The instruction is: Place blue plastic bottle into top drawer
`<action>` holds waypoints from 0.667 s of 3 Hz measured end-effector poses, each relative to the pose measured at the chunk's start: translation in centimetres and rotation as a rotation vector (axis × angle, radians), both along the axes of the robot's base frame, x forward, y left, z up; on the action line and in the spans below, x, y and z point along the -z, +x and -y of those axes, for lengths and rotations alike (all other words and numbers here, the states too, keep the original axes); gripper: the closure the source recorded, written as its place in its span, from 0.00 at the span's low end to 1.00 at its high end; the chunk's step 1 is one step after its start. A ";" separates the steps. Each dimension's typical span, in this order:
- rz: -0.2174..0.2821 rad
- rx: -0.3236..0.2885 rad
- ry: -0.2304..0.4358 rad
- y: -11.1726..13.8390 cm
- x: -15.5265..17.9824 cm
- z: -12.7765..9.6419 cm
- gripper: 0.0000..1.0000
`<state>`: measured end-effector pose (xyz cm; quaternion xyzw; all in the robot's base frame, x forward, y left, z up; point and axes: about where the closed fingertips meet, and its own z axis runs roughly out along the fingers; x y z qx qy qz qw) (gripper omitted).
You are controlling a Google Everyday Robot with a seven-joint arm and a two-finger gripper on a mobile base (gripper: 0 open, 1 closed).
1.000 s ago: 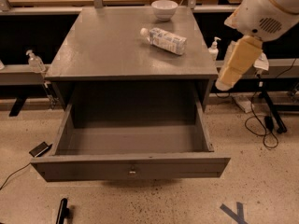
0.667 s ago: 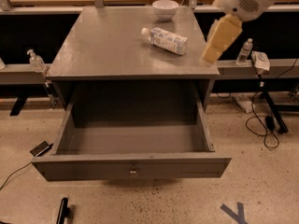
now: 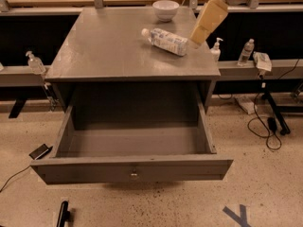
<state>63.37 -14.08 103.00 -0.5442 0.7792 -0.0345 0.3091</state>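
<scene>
The blue plastic bottle point(image 3: 164, 40) lies on its side on the grey cabinet top point(image 3: 109, 46), white cap pointing left. My gripper point(image 3: 196, 40) hangs tilted from the upper right, with its tip just right of the bottle's base and well above the cabinet top; I cannot tell if it touches the bottle. The top drawer point(image 3: 132, 167) is pulled fully open below, with its round metal knob point(image 3: 134, 174) at the front and nothing inside.
A white bowl point(image 3: 165, 9) stands at the back of the cabinet top. Pump bottles point(image 3: 216, 48) point(image 3: 35, 63) and a small upright clear bottle point(image 3: 246, 52) sit on side ledges. A phone point(image 3: 40, 151) lies on the floor at left, and cables point(image 3: 267, 126) at right.
My gripper has moved from right of the cabinet up and leftward, over the cabinet top's right edge, closer to the bottle's base. The bottle and drawer have not moved.
</scene>
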 end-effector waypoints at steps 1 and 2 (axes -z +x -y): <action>0.060 0.037 0.040 2.2 0.2 -0.3 0.00; 0.120 0.187 0.073 7.2 0.9 0.3 0.00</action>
